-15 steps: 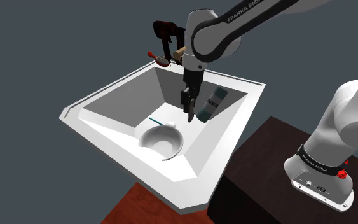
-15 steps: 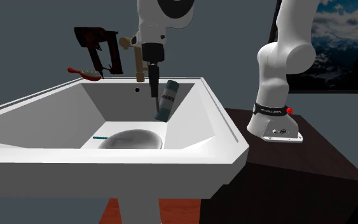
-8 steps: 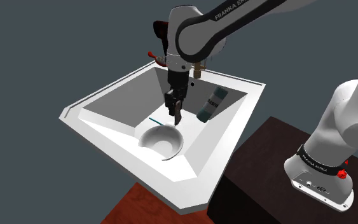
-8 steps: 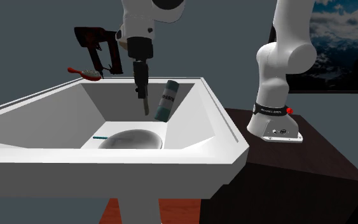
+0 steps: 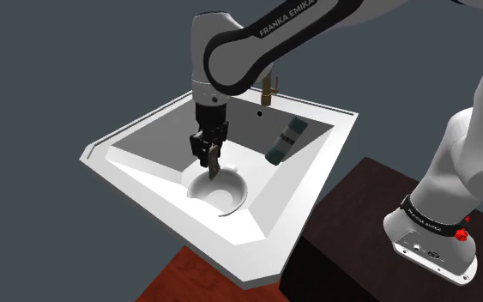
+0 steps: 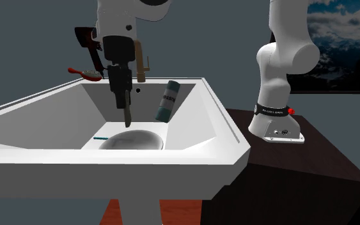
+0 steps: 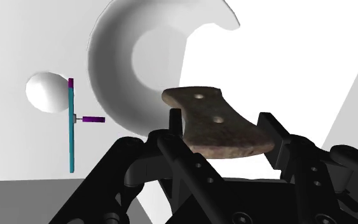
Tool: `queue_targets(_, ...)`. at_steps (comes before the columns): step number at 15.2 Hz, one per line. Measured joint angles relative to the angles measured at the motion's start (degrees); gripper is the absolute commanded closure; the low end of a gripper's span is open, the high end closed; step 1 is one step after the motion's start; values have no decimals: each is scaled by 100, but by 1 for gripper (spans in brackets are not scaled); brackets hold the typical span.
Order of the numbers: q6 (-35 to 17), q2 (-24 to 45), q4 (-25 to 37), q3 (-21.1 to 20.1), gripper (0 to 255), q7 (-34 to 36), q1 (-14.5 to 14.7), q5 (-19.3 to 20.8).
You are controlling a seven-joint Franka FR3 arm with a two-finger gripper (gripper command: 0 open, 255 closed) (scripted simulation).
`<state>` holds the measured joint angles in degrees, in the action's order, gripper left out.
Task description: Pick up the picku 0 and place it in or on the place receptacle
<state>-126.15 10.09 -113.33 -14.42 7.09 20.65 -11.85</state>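
My gripper (image 5: 209, 153) is shut on a flat brown handle with two rivet holes (image 7: 215, 124), a knife-like thing that hangs down from the fingers (image 6: 127, 115). It hovers inside the white sink (image 5: 128, 137), just above the far edge of a white bowl (image 5: 218, 190) that lies on the basin floor. In the second exterior view the gripper (image 6: 122, 96) is over the bowl (image 6: 133, 140). In the wrist view the gripper (image 7: 222, 135) clasps the handle, and the bowl (image 7: 126, 57) lies right beyond it.
A thin teal stick (image 6: 100, 137) lies on the basin floor beside the bowl. A dark bottle (image 5: 284, 141) leans against the sink's inner wall. A brass faucet (image 6: 140, 64), a red brush (image 6: 86, 73) and a dark red object (image 6: 92, 41) are at the sink's back rim.
The gripper, still shut on the brown-handled thing, has moved from beside the bottle toward the shoulder view's left and down, ending over the bowl.
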Motion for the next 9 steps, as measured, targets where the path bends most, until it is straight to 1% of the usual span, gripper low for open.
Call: queue_targets(9, -600, 355, -251, -7, 255, -52, 45, 15)
